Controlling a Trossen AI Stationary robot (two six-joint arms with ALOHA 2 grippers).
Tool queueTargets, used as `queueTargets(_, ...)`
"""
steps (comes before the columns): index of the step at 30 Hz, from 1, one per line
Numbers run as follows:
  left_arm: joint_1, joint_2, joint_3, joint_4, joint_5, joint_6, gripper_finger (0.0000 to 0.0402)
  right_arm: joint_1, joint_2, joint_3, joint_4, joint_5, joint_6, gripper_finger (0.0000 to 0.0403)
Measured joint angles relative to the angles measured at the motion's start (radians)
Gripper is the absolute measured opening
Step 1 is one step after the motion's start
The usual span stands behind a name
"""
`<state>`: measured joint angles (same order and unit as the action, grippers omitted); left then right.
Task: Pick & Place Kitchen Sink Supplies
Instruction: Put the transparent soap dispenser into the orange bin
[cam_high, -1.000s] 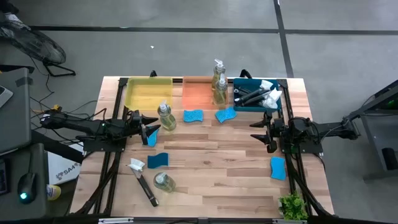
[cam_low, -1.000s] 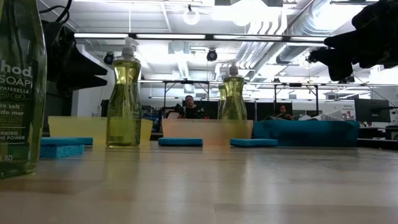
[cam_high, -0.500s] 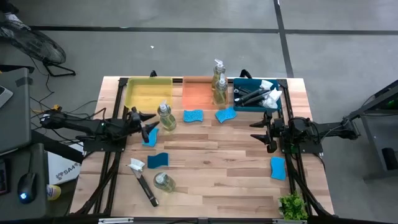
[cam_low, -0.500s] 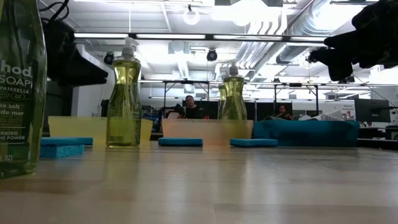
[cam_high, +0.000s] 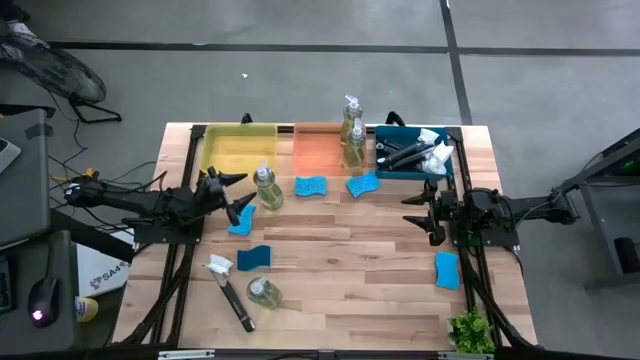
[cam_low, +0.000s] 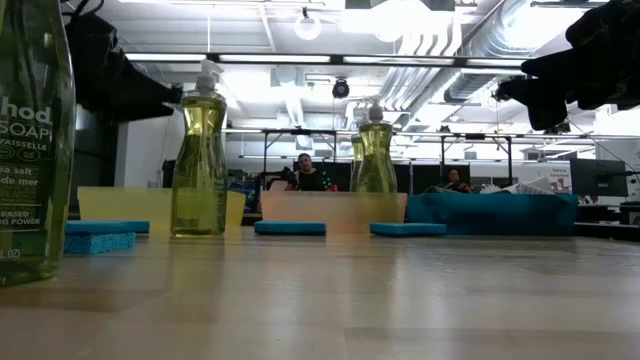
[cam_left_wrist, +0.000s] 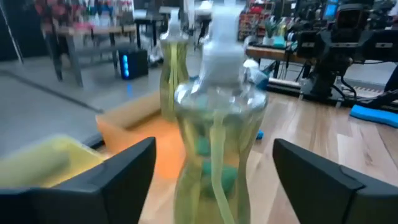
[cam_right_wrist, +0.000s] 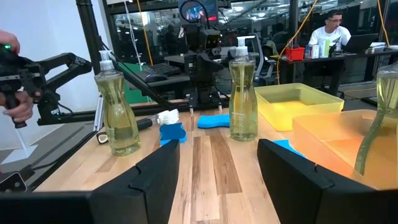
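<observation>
My left gripper (cam_high: 242, 192) (cam_left_wrist: 214, 180) stands open at the table's left. Its fingers are level and point toward an upright clear soap bottle (cam_high: 266, 188) (cam_left_wrist: 217, 118) just beyond their tips. A blue sponge (cam_high: 240, 220) lies under the gripper. Two more bottles (cam_high: 353, 135) stand in the orange tray (cam_high: 318, 150), and another (cam_high: 262, 292) is near the front left beside a dark-handled brush (cam_high: 232, 295). Other sponges (cam_high: 311, 186) (cam_high: 363, 184) (cam_high: 254, 257) (cam_high: 447, 270) lie flat on the wood. My right gripper (cam_high: 425, 213) (cam_right_wrist: 217, 180) waits open at the right, with nothing between its fingers.
Yellow tray (cam_high: 238, 148), orange tray and blue tray (cam_high: 392, 168) line the far edge; the blue one holds brushes (cam_high: 412, 152). A small green plant (cam_high: 470, 330) sits at the near right corner. Bare wood lies in the middle. People sit in the room beyond (cam_low: 305, 172).
My left gripper has risen a little, rolled about its own axis, and its fingers now stand wider apart, just short of the bottle. The bottle and the sponge below have stayed where they were.
</observation>
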<state>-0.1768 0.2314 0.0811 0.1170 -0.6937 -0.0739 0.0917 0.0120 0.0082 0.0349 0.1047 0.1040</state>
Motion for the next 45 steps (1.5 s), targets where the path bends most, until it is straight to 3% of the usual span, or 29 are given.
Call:
queueTargets(5, 0.000, 0.000, 0.001, 0.042, 0.003, 0.078, 0.0346, 0.000, 0.000, 0.000, 0.000, 0.000, 0.000, 0.0210)
queueTargets(19, 0.000, 0.118, 0.144, -0.016, 0.025, 0.092, 0.0347, 0.000, 0.000, 0.000, 0.000, 0.000, 0.000, 0.0210)
queueTargets(25, 0.000, 0.198, 0.191, -0.038, 0.018, 0.077, 0.0347, 0.000, 0.000, 0.000, 0.000, 0.000, 0.000, 0.0210)
queueTargets(39, 0.000, 0.352, 0.197, -0.033, -0.117, -0.019, 0.0347, 0.000, 0.000, 0.000, 0.000, 0.000, 0.000, 0.0210)
queueTargets(45, 0.000, 0.422, 0.197, 0.010, -0.073, -0.066, 0.0347, 0.000, 0.000, 0.000, 0.000, 0.000, 0.000, 0.0210)
